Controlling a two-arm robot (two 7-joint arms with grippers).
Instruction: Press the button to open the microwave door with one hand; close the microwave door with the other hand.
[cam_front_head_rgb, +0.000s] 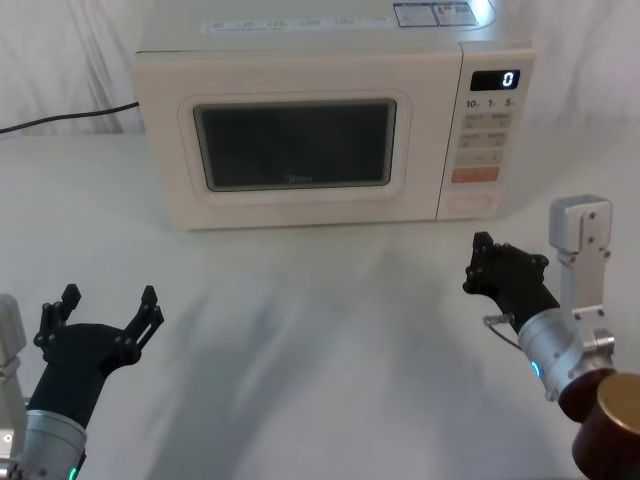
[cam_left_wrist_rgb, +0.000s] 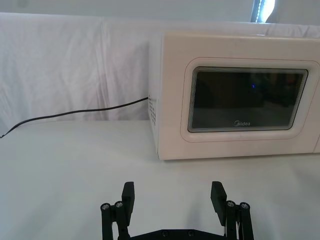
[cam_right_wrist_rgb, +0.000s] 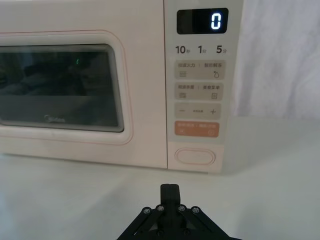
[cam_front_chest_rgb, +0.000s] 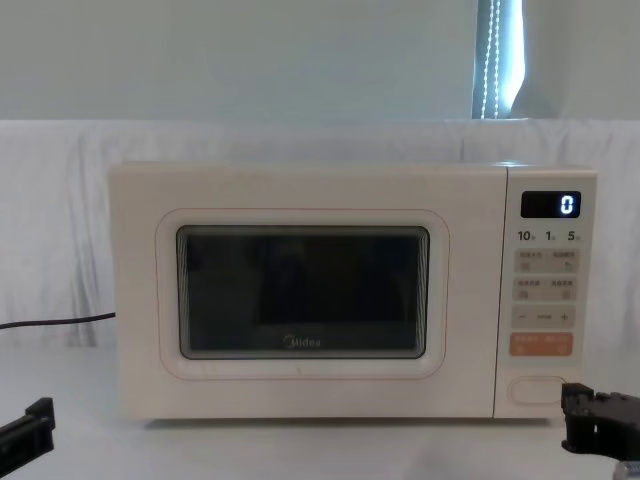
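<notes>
The cream microwave stands at the back of the table, and the microwave door (cam_front_head_rgb: 290, 145) (cam_left_wrist_rgb: 245, 100) (cam_front_chest_rgb: 300, 295) with its dark glass window is closed flush. The button (cam_front_head_rgb: 470, 203) (cam_right_wrist_rgb: 195, 156) (cam_front_chest_rgb: 533, 390), a plain cream oblong, sits at the bottom of the control panel under an orange key (cam_right_wrist_rgb: 197, 129). My right gripper (cam_front_head_rgb: 482, 262) (cam_right_wrist_rgb: 170, 190) (cam_front_chest_rgb: 575, 410) is shut, holds nothing, and points at the button from a short distance in front of it. Near the table's front left, my left gripper (cam_front_head_rgb: 110, 300) (cam_left_wrist_rgb: 173, 194) stands open and empty, facing the door from well back.
A black power cable (cam_front_head_rgb: 60, 118) (cam_left_wrist_rgb: 75, 112) runs left from the microwave along the white table. The panel display (cam_right_wrist_rgb: 215, 21) reads 0. White cloth hangs behind. Bare table (cam_front_head_rgb: 300, 330) lies between both grippers and the microwave.
</notes>
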